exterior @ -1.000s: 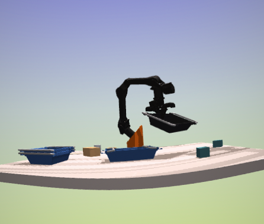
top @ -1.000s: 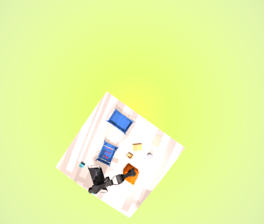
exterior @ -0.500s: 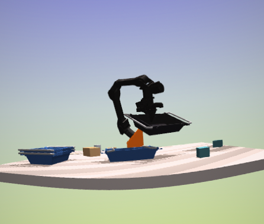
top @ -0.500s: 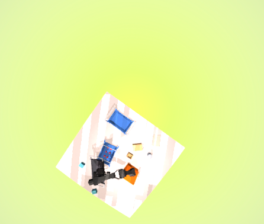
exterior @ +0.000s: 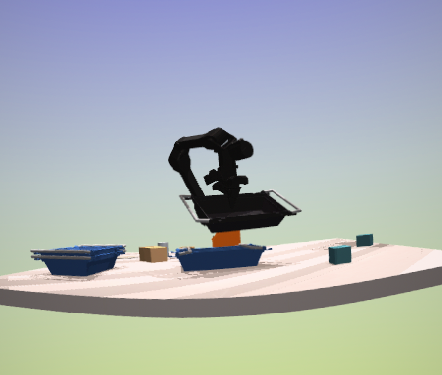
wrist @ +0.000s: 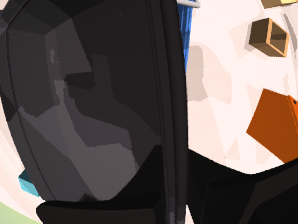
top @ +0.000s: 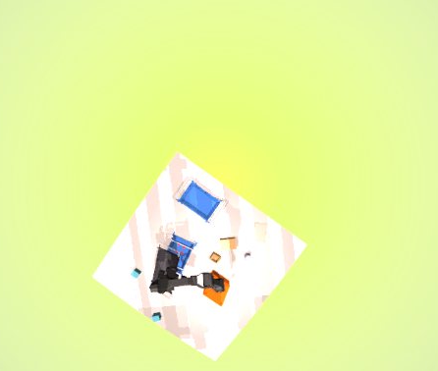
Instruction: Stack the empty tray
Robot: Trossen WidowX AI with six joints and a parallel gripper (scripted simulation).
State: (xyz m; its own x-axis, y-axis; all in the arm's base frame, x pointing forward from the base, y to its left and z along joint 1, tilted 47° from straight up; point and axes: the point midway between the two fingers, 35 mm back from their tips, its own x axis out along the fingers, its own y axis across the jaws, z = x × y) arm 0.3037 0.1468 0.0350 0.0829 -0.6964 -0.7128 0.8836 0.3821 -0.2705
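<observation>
The loaded blue tray (top: 189, 251) (exterior: 221, 259) stands on the table with small red blocks inside. A thin bar crosses its top near the back end in the top view; its front end is largely hidden. My gripper (exterior: 232, 200) (wrist: 166, 149) is shut on the side wall of the empty black tray (exterior: 249, 221) (wrist: 115, 75). The black tray is in the air above the loaded tray, slightly tilted, with its wire bars out over its ends. From above it covers the loaded tray's left side and is not fully lined up with it.
Another blue tray (top: 199, 200) (exterior: 81, 265) stands at the back. An orange piece (top: 216, 293) (wrist: 274, 122) lies by the arm's base. A tan block (top: 228, 243) (exterior: 153, 254), a small open box (top: 215, 257) (wrist: 269, 37) and two teal blocks (top: 136, 273) (top: 156, 317) also stand on the table.
</observation>
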